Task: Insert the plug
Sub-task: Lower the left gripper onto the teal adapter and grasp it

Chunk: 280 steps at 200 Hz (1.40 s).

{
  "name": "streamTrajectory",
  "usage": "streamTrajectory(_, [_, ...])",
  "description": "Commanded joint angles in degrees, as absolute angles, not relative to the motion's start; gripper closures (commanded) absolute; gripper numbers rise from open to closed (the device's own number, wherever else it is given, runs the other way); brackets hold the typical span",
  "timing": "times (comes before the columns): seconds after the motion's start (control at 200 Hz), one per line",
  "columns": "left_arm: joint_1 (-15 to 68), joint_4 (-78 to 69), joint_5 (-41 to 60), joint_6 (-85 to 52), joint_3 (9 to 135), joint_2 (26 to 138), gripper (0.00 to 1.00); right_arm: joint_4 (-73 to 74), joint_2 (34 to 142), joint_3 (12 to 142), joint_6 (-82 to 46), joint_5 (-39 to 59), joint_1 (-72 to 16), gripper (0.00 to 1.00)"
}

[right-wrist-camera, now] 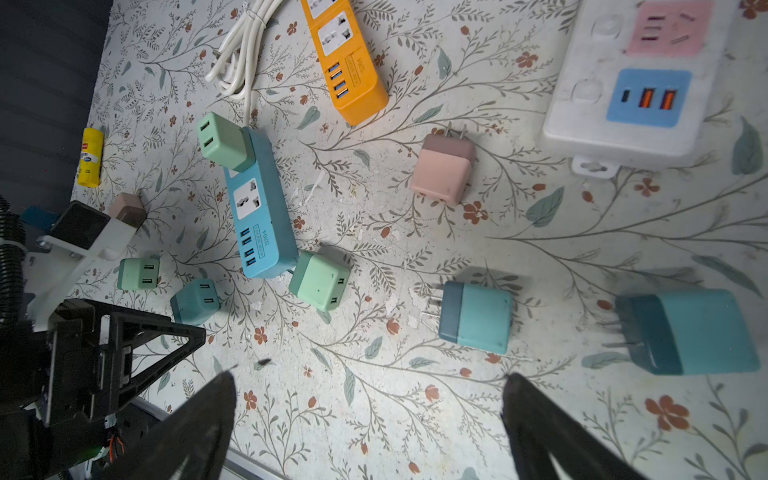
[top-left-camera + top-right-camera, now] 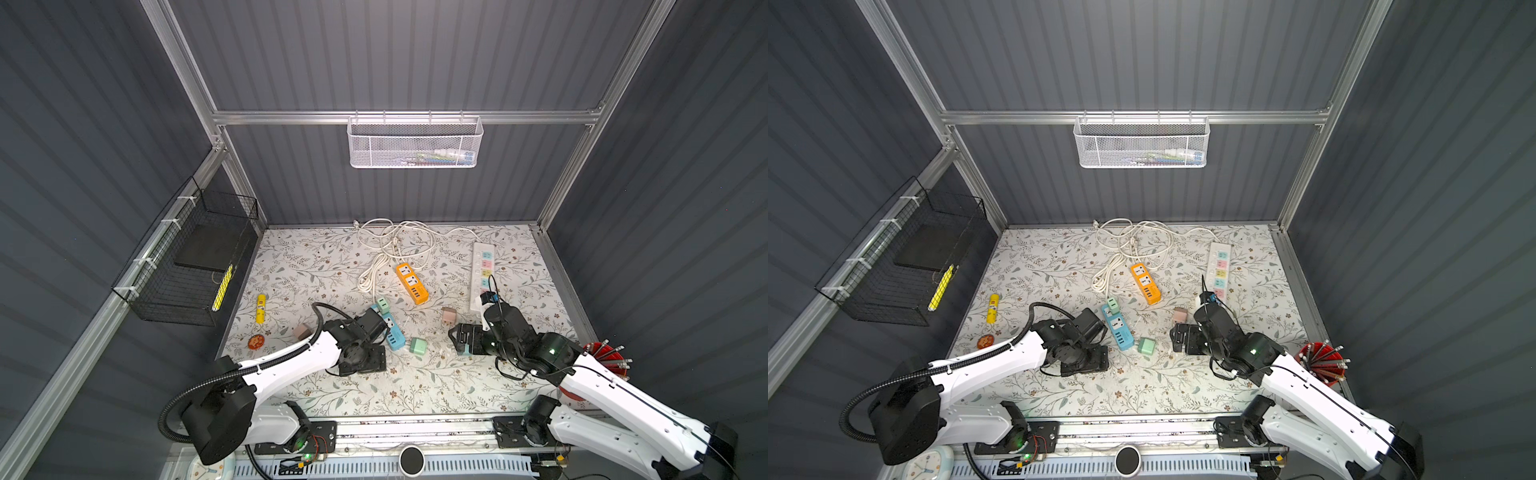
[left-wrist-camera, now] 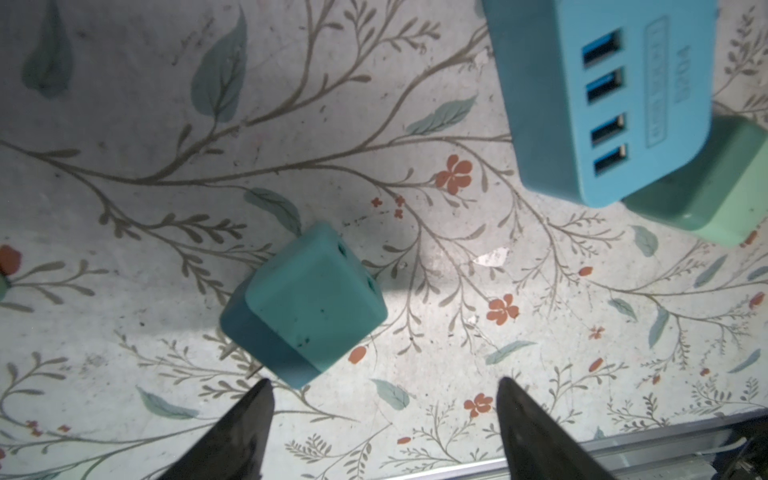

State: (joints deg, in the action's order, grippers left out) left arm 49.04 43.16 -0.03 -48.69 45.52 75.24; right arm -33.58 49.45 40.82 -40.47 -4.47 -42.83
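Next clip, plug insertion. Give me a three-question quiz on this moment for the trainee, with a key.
1. Multiple choice: the mint-green charger that is already plugged in sits in which power strip? A orange, B blue, C white.
2. True or false: the left end effector and the right end effector are both open and empty.
3. Short answer: which thing lies on the floral mat just ahead of the left end effector?
Key: 1 B, the blue power strip. 2 True. 3 The teal charger.
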Motion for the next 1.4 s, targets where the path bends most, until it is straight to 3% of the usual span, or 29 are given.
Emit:
streamTrajectory(0.0, [49.3, 49.8, -7.2, -45.0, 51.9, 75.4, 0.1, -32.7, 49.5, 40.5, -40.5, -5.0, -43.0, 0.01])
streamTrajectory(0.145, [46.7, 53.5, -12.5, -35.6, 55.0, 81.2, 0.07, -31.8, 49.1, 39.8, -41.5, -4.8, -43.0, 0.01])
streamTrajectory(0.31, [45.8, 48.0, -10.5, -31.0, 52.2, 85.9, 0.07, -32.8, 48.0, 39.3, -41.9, -4.9, -43.1, 0.01])
streamTrajectory(0.755, [48.1, 40.7, -1.8, -35.6, 44.0, 83.4, 0.08, -33.4, 48.3, 40.1, -41.3, -5.5, -43.1, 0.01])
streamTrajectory(1.396, [56.4, 41.1, -3.3, -43.0, 48.6, 84.1, 0.11, -33.9, 47.3, 38.8, -41.1, -7.4, -43.0, 0.01])
